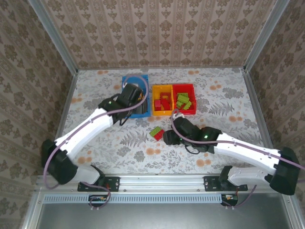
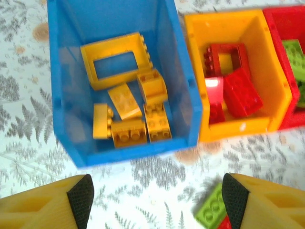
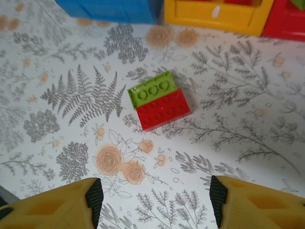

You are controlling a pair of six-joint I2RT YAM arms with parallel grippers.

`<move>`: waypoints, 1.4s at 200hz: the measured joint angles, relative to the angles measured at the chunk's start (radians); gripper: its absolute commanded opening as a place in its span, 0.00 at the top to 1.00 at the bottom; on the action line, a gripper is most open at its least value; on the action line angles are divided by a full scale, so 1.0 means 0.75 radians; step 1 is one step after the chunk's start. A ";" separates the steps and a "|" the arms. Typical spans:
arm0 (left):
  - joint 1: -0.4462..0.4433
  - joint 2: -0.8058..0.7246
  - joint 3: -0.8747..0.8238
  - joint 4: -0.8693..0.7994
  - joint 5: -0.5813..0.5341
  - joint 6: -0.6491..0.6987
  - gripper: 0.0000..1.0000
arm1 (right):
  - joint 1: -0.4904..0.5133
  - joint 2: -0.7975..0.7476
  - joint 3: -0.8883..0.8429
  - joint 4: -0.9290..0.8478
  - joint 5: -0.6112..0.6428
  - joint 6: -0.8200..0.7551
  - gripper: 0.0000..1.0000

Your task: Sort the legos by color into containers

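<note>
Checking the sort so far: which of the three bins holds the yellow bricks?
The larger blue bin, leftmost of the three; the yellow-orange bin holds red bricks, the red bin green ones.

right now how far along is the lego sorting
Mostly done: blue bin holds yellow bricks, yellow-orange bin red bricks, red bin green bricks. In hand: nothing, left gripper and right gripper open. Left: loose green brick and loose red brick touching on the table.

In blue bin (image 2: 59, 95): yellow legos (image 2: 131, 112); in yellow bin (image 2: 194, 86): red legos (image 2: 240, 93); green-red pair (image 3: 158, 100) touching, outside.
</note>
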 measured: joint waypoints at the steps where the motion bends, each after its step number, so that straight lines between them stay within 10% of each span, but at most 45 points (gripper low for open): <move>1: -0.003 -0.007 -0.007 0.000 0.000 -0.003 0.26 | 0.003 0.006 0.001 0.000 0.002 0.003 0.35; 83: -0.191 -0.643 -0.527 -0.030 -0.082 -0.246 0.25 | 0.114 0.421 0.092 0.060 0.140 0.288 0.22; 142: -0.191 -0.746 -0.589 -0.087 -0.115 -0.305 0.24 | 0.119 0.674 0.176 0.126 0.149 0.341 0.14; 190: -0.191 -0.775 -0.608 -0.104 -0.124 -0.313 0.24 | 0.066 0.725 0.248 0.180 0.215 0.199 0.07; 280: -0.193 -0.773 -0.614 -0.102 -0.123 -0.316 0.23 | -0.248 1.016 0.614 0.197 -0.209 -0.248 0.07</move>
